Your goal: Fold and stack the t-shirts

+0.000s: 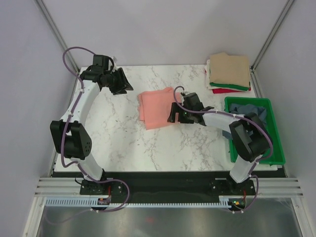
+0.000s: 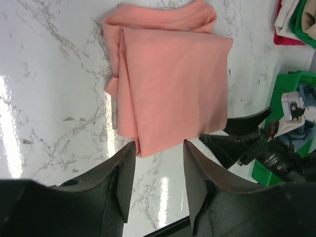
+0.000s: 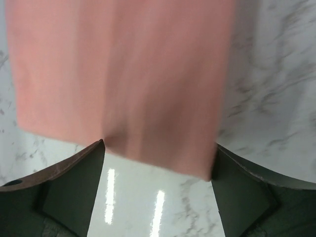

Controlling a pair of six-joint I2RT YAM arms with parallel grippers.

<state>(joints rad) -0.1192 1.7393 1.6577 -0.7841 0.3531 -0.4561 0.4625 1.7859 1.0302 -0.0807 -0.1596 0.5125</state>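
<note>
Right gripper (image 3: 158,152): fingers spread wide, nothing pinched. They stand either side of the near edge of the salmon-pink t-shirt (image 3: 118,74); whether they touch the cloth cannot be told.

Left gripper (image 2: 159,145): fingers likewise parted and empty, held over the far left part of the table, well apart from the shirt.

Table (image 1: 128,143): white marbled top, glossy. Judged slick, so cloth will slide rather than drag.

Green tray (image 1: 230,138): rigid plastic, at the right edge, with a slate blue-grey t-shirt (image 1: 249,109) bundled loosely inside.

Salmon-pink t-shirt (image 1: 155,108): mid-table, folded to a rough rectangle, with layered edges and a tucked sleeve showing along one side in the left wrist view.
- Handling, as judged: light, limp, no stiffness of its own. Lifted by one layer it would likely fall open.
- Hold advised: pinch through all layers at a folded edge or corner. The edge between the right fingers looks suitable if every ply is caught.

Folded stack (image 1: 228,73): far right corner, beyond the tray. Tan is on top, with white, green and red edges showing beneath. Soft and easily skewed; set anything added down flat.
</note>
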